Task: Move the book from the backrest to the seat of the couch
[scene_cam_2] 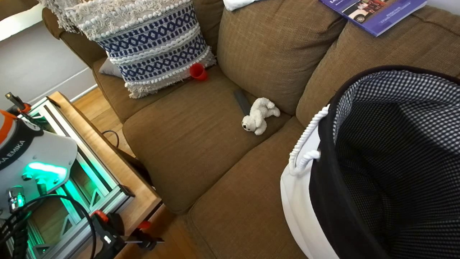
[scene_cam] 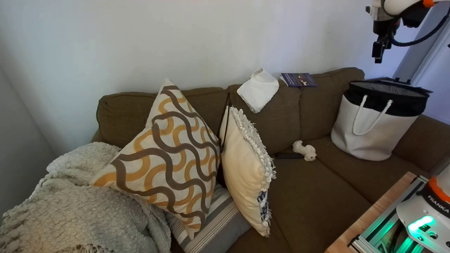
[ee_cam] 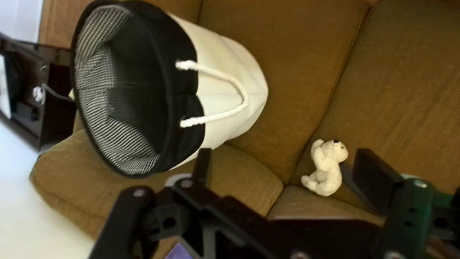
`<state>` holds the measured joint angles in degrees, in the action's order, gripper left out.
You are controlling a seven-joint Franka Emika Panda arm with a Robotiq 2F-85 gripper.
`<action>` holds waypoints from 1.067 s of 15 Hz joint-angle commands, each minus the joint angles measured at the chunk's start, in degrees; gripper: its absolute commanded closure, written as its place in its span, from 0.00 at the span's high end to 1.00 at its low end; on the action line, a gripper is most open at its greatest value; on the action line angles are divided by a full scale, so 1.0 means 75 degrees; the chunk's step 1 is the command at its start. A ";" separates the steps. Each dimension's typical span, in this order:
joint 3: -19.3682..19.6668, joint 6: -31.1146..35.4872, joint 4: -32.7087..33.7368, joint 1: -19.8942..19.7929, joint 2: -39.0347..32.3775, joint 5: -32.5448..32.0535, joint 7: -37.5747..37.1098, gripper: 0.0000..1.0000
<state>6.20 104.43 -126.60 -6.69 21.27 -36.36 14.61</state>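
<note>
On top of the backrest (scene_cam: 279,117) of a brown couch (scene_cam: 309,186), a purple book (scene_cam: 299,79) not yet moved to the seat (scene_cam_2: 190,140)

The book lies flat, cover up, across the join between two back cushions (scene_cam_2: 276,50), with a folded white cloth (scene_cam: 258,92) just beside it. No part of the gripper (ee_cam: 284,165) touches it: the jaws are spread wide and hold nothing.

Being thin and lying on soft cushions, the book may be hard to pinch: jaws brought too low would likely sink into them, and a sideways nudge could slide it toward the wall (scene_cam: 211,42) or tip it over the front. The cloth might be dragged along. A white plush toy (scene_cam_2: 260,116) on the seat could prop the book at a slant if it is set down there, and a low swing might bump the tall hamper (scene_cam: 378,123).

In an exterior view the arm (scene_cam: 404,7) reaches in from the upper right, gripper pointing down, higher than the backrest and well apart from the book; the wrist view looks down on hamper and toy, with what is probably the book's purple corner at its lower edge
</note>
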 commanded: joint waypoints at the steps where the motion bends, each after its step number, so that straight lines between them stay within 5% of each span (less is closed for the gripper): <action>1: 0.0327 0.1316 -0.0667 -0.0017 0.0513 -0.1012 0.0730 1.00; 4: 0.0927 0.2517 -0.0651 -0.0069 0.0175 -0.1502 0.1963 1.00; 8: 0.1781 0.3599 -0.0263 -0.0172 -0.0720 -0.1021 0.3742 1.00; 16: 0.1663 0.3543 -0.0028 -0.0477 -0.1129 -0.0850 0.3998 1.00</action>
<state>20.16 130.90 -126.86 -8.68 12.93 -43.24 44.25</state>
